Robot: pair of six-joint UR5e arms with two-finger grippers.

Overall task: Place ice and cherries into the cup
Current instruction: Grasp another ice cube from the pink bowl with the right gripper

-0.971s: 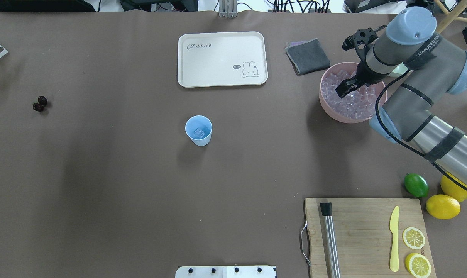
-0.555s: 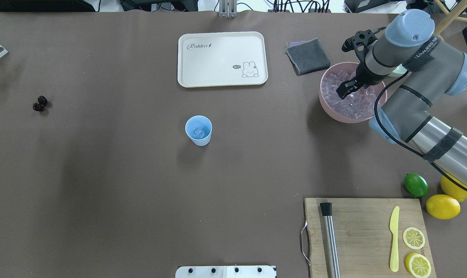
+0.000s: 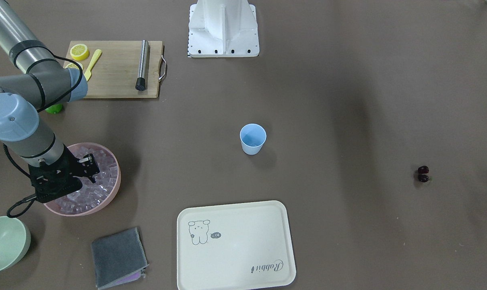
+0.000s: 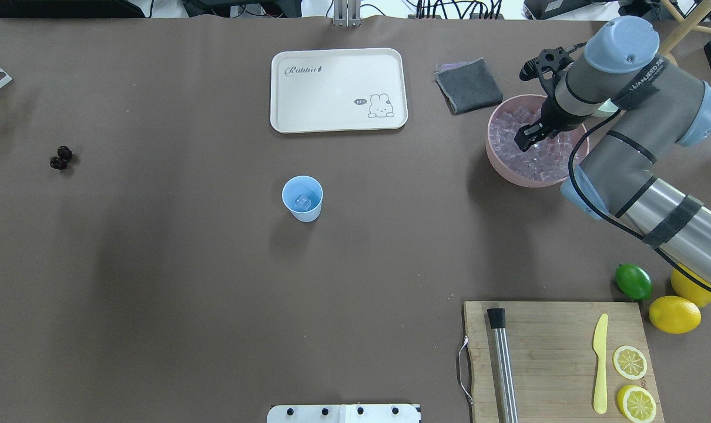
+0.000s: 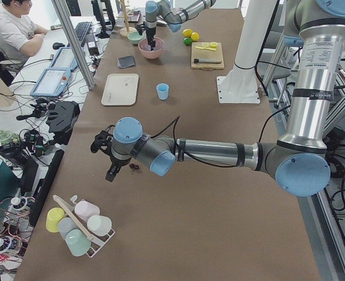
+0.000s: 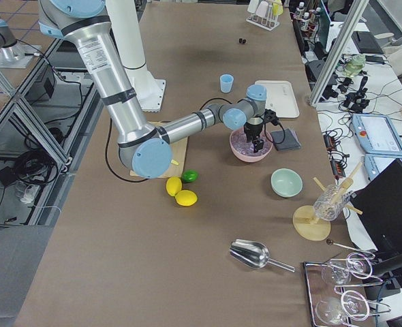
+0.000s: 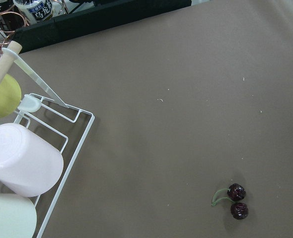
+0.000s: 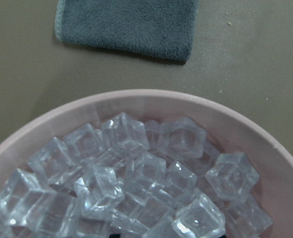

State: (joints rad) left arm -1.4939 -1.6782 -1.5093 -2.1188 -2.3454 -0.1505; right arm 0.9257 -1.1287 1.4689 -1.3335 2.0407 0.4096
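The light blue cup stands mid-table with one ice cube inside. More ice fills the pink bowl at the far right. My right gripper points down into that bowl, its fingers apart just over the cubes, and the right wrist view is full of ice. The cherries lie as a pair on the far left of the table. My left gripper shows only in the exterior left view, hovering beside the cherries; I cannot tell whether it is open.
A cream tray and a grey cloth lie at the back. The cutting board carries a muddler, knife and lemon slices, with a lime and lemons beside it. A wire rack of cups stands near the cherries.
My right gripper has sunk a little lower into the ice bowl. The cup and cherries have not moved.
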